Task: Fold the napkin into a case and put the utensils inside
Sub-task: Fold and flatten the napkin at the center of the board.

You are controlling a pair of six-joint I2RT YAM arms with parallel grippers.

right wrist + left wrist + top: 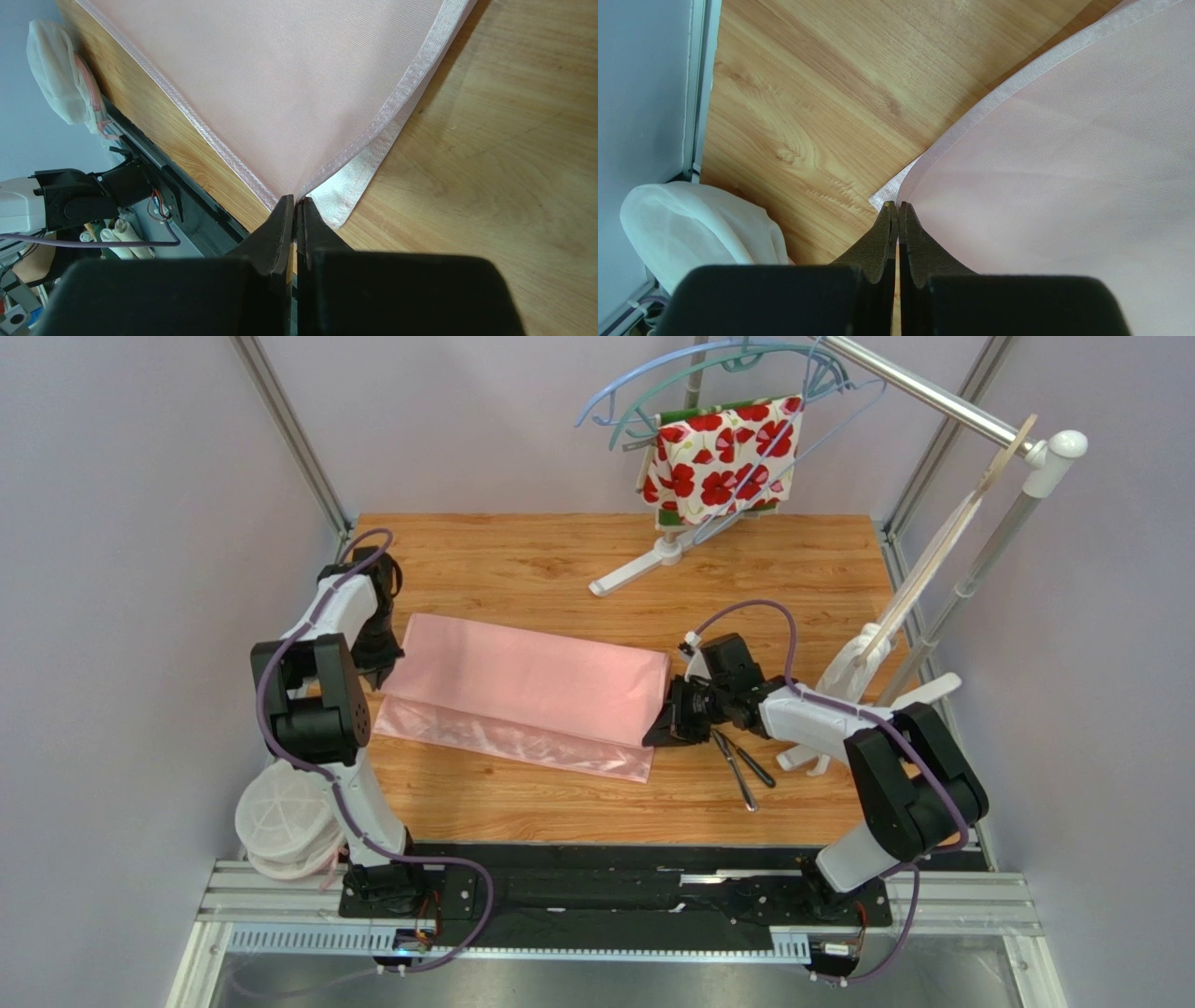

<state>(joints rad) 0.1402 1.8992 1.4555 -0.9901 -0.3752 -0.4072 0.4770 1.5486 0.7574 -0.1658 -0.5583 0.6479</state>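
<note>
Napkin [526, 686] stretched left to right across the middle of the worktop [533, 560], an upper layer laid over a glossier one that shows along the near edge. This is light, limp cloth with a sheen, so by my read it will sag and slide rather than hold a crease; the stitched hem at the corners looks like the surest place to pinch. And that is where both are: left gripper [898, 210] pressed tight on the left corner, right gripper [295, 204] clamped just as tight on the right corner, where the hemmed edges meet. Left arm is doubled up, elbow high, wrist tucked at the napkin's left end. Right arm reaches low and long across from its base, wrist aimed leftward at the cloth. Utensils [741, 763] lie on bare wood just beside the right wrist, near side, apart from the napkin
</note>
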